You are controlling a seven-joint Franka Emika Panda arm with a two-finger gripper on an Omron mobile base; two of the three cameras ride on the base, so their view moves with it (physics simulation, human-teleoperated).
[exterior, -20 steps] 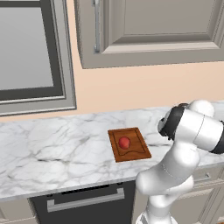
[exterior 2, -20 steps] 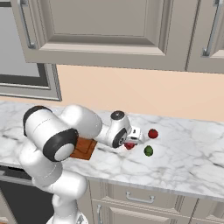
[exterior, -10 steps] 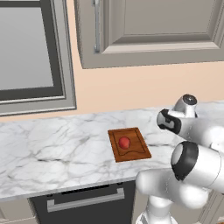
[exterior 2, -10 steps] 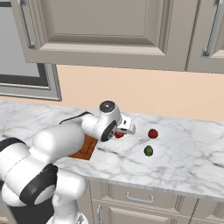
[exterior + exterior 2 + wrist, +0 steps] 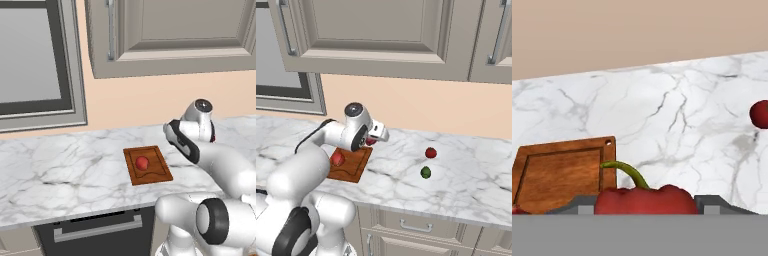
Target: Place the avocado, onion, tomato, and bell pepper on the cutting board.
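Your two-finger gripper (image 5: pixel 646 210) was clamped on a glossy red bell pepper with a curved green stem (image 5: pixel 643 198), held above the white marble counter (image 5: pixel 471 170) just right of the flat reddish-brown wooden cutting board (image 5: pixel 352 166). A small round red item (image 5: pixel 142 162) lay on that board. The small rounded green avocado (image 5: pixel 426 172) sat on the counter, well right of the board, near another red ball (image 5: pixel 430 152).

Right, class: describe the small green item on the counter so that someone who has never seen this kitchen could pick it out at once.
Start at the white marble counter under the grey wall cabinets and find the reddish-brown wooden cutting board. Look to its right, toward the counter's front edge, to the small rounded green avocado. It is the only green item; the small round red item just behind it is red.
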